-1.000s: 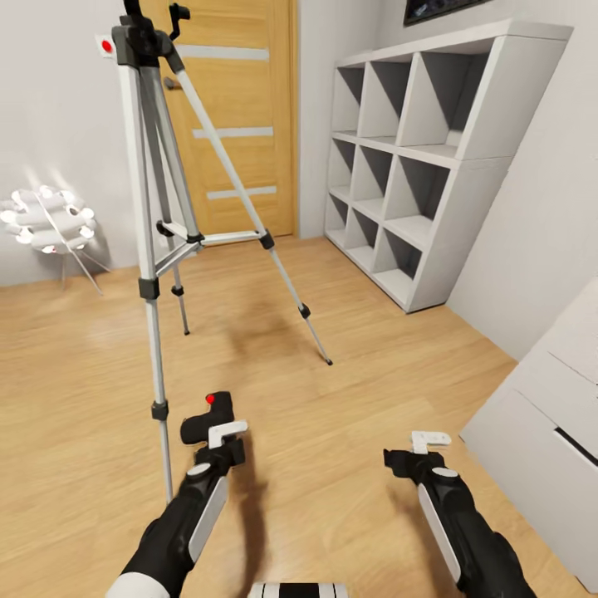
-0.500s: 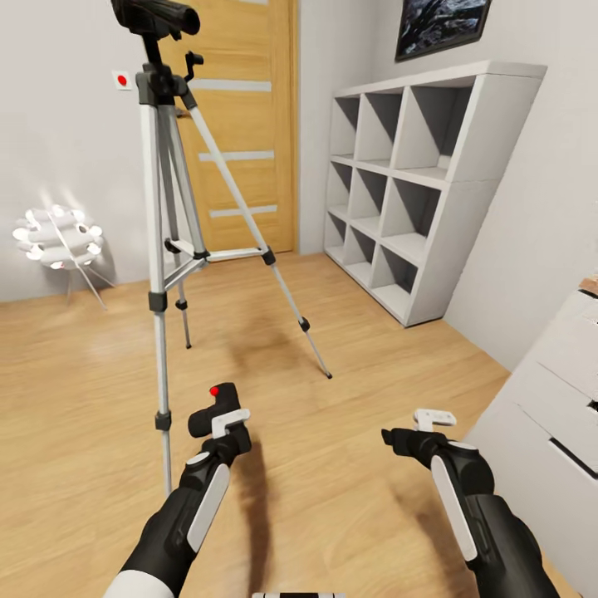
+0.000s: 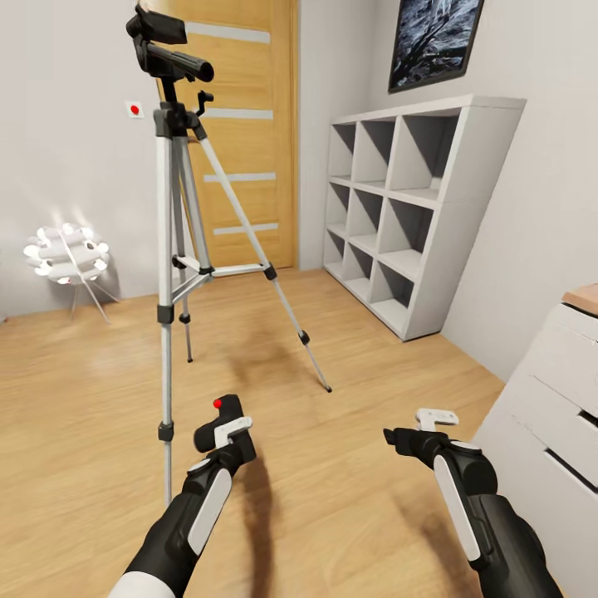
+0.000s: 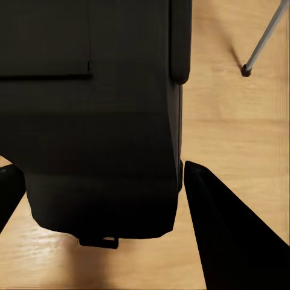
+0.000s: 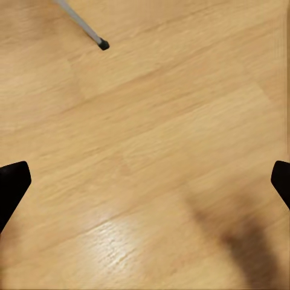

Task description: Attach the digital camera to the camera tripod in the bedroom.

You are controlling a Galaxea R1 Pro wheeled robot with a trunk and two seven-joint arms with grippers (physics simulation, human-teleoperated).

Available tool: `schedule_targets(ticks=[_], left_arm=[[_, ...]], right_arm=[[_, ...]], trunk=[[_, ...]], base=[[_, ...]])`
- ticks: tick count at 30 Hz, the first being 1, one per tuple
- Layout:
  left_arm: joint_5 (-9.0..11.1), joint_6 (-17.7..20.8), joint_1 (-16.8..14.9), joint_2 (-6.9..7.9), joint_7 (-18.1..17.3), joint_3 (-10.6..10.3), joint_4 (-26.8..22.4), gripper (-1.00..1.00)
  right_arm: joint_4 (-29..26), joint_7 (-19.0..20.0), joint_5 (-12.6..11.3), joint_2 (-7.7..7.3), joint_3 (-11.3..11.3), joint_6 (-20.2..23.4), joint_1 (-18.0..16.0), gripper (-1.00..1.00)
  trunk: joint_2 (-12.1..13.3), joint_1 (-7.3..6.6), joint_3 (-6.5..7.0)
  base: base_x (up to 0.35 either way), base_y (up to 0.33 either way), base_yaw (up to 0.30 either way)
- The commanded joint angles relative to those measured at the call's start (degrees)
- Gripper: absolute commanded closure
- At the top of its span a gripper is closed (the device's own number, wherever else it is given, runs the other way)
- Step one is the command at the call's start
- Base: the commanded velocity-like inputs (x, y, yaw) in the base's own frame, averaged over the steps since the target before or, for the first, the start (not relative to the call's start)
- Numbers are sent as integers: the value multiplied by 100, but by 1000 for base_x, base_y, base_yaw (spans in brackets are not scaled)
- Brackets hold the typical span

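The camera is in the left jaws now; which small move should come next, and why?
Probably raise the left arm toward the tripod head: the camera sits low, well below the head, while the right gripper is open and idle.

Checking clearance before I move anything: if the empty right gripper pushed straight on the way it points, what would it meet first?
Probably the light wood floor. The right gripper looks down on bare boards between its open fingers; the silver tripod's black-footed leg stands off to one side. Depth is unclear.
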Motion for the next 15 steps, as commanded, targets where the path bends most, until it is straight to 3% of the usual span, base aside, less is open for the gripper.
schedule_targets(ticks=[1, 15], left_arm=[[84, 18, -2, 3, 38, -12, 2, 100], [258, 22, -2, -24, 7, -21, 54, 100]], right_arm=[[-4, -38, -58, -6, 0, 20, -3, -100], [18, -31, -83, -30, 5, 68, -3, -100]], trunk=[[-1, -4, 18], [18, -40, 328]], base=[[0, 0, 0], [0, 0, 0]])
